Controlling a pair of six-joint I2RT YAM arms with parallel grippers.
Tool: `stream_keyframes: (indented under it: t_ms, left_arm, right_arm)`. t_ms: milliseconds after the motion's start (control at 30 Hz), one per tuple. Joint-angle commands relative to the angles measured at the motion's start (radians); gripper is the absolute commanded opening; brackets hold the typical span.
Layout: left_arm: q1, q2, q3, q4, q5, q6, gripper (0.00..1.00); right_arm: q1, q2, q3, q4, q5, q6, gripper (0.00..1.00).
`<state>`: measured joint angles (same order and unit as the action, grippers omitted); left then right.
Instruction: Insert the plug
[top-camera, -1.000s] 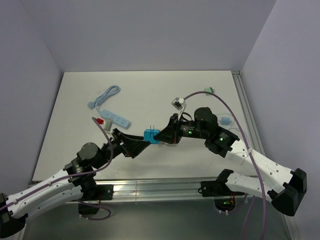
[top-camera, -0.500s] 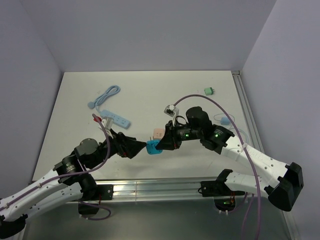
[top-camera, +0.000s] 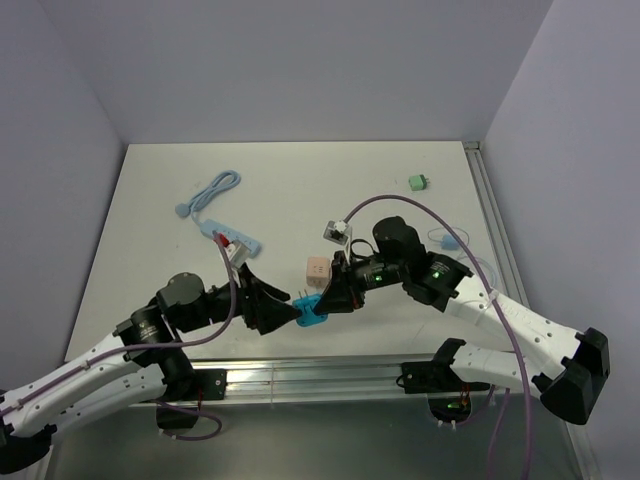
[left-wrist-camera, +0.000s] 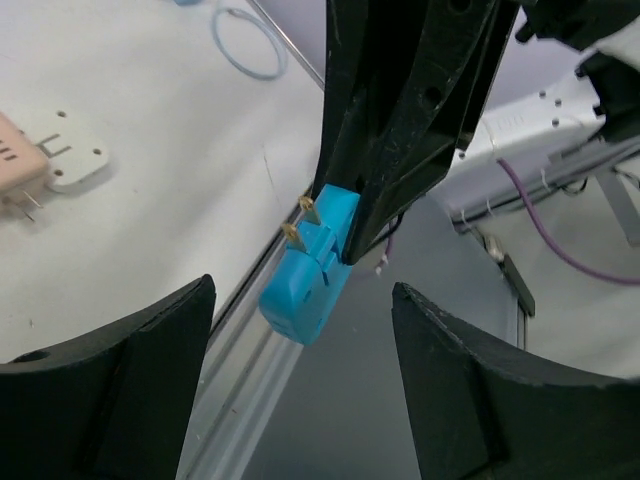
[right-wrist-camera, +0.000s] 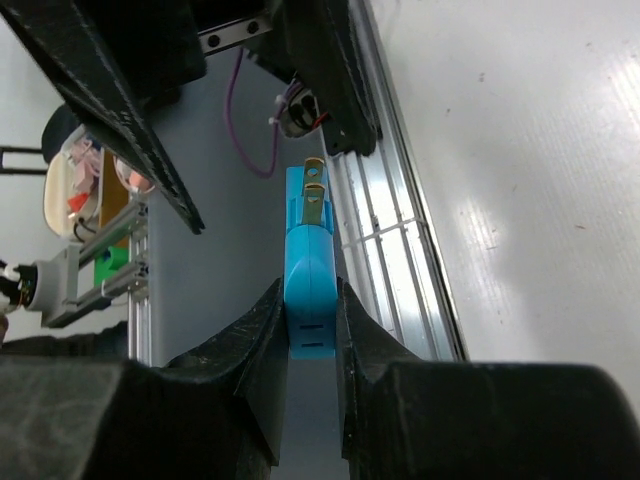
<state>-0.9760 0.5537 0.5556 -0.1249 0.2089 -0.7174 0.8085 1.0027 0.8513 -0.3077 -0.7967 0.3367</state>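
Observation:
The blue plug (top-camera: 312, 308) with two brass prongs is clamped between my right gripper's (top-camera: 333, 297) fingers, in the air over the table's near edge. In the right wrist view the right gripper (right-wrist-camera: 308, 305) is shut on the plug's (right-wrist-camera: 308, 262) flat sides, prongs pointing away from it. My left gripper (top-camera: 283, 314) faces the plug from the left. In the left wrist view the left gripper (left-wrist-camera: 300, 400) is open and empty, and the plug (left-wrist-camera: 303, 285) hangs just beyond its fingers. The light blue power strip (top-camera: 240, 240) lies at the table's left, behind my left arm.
A pink adapter (top-camera: 317, 270) lies on the table behind the plug, with a white one (left-wrist-camera: 72, 158) beside it in the left wrist view. The strip's coiled cable (top-camera: 213, 189) is at far left, a green block (top-camera: 418, 182) far right, a thin cable loop (top-camera: 450, 240) at right.
Both grippers and the blue plug have moved toward the table's near edge. The pink adapter, hidden one second ago, now shows on the table.

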Motion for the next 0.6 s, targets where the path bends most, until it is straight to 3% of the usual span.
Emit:
stream_keyframes:
  t_ms: [0, 233, 333, 367, 433, 533, 567]
  left_arm:
    - [-0.003, 0.04, 0.038, 0.062, 0.129, 0.055, 0.75]
    - [-0.001, 0.092, 0.064, 0.031, 0.139, 0.073, 0.67]
    - [-0.003, 0.098, 0.061, 0.034, 0.164, 0.073, 0.54]
    - [-0.003, 0.101, 0.061, 0.036, 0.17, 0.075, 0.44]
    - [-0.003, 0.107, 0.061, 0.041, 0.19, 0.075, 0.37]
    - [-0.003, 0.104, 0.06, 0.056, 0.195, 0.064, 0.2]
    - [-0.003, 0.103, 0.058, 0.06, 0.199, 0.061, 0.0]
  right_arm:
    - [0.035, -0.01, 0.045, 0.002, -0.044, -0.031, 0.0]
    - [0.072, -0.009, 0.061, -0.011, -0.058, -0.056, 0.0]
    - [0.075, -0.013, 0.066, -0.027, -0.053, -0.07, 0.0]
    - [0.075, -0.013, 0.068, -0.037, -0.055, -0.079, 0.0]
    - [0.075, -0.013, 0.071, -0.042, -0.059, -0.084, 0.0]
    - [0.075, -0.016, 0.078, -0.048, -0.046, -0.085, 0.0]
    - [0.075, -0.018, 0.081, -0.053, -0.024, -0.082, 0.0]
